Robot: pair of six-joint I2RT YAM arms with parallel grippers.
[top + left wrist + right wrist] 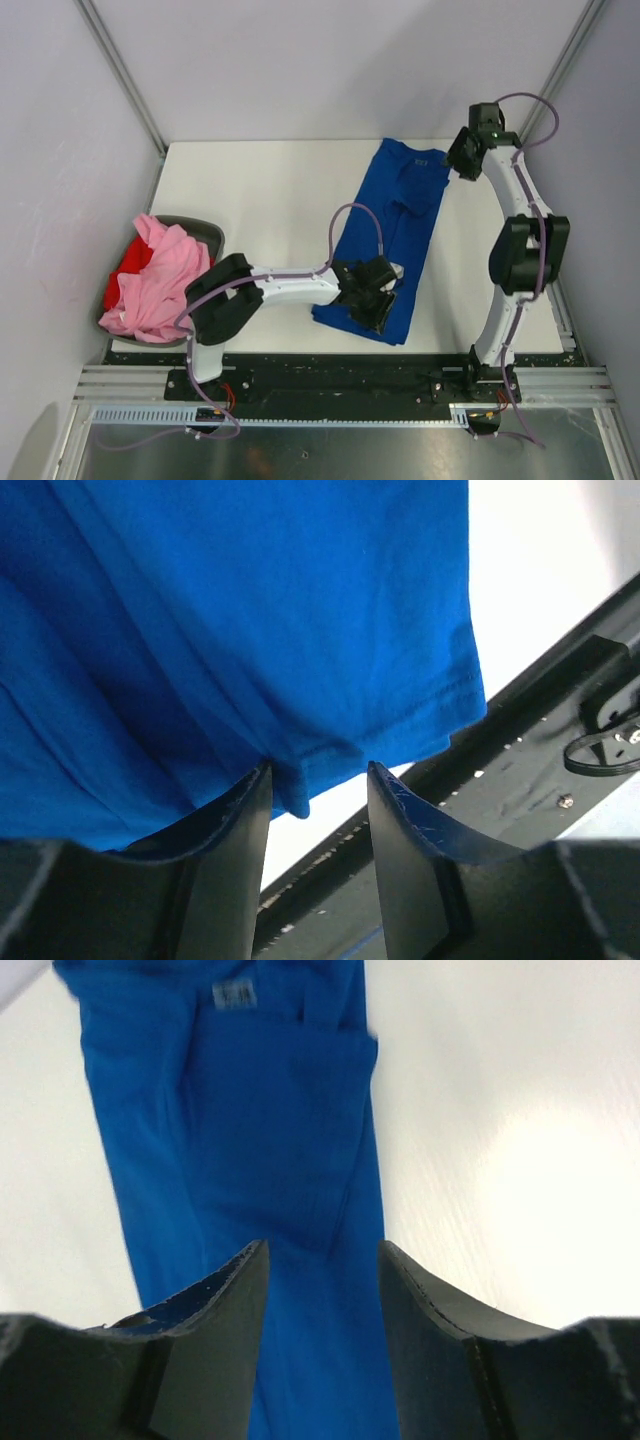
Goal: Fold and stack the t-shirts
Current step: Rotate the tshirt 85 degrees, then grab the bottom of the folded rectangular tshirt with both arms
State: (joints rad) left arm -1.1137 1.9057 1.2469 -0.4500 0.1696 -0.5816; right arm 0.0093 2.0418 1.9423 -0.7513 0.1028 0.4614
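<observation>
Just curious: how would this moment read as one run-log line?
blue t-shirt: folded lengthwise | left tool: open at near hem | right tool: open, empty

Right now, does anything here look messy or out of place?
Yes: the pink t-shirt lies crumpled over the grey bin at the left, the red t-shirt bunched under it. The blue t-shirt lies as a slanted strip.

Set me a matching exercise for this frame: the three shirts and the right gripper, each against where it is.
1 blue shirt
2 pink shirt
3 red shirt
4 right gripper

A on top in the bin
B mostly buried in the bin
C beside the blue shirt's collar end
D flat on the table, folded narrow

Pairs: 1-D, 2-A, 3-B, 4-C
</observation>
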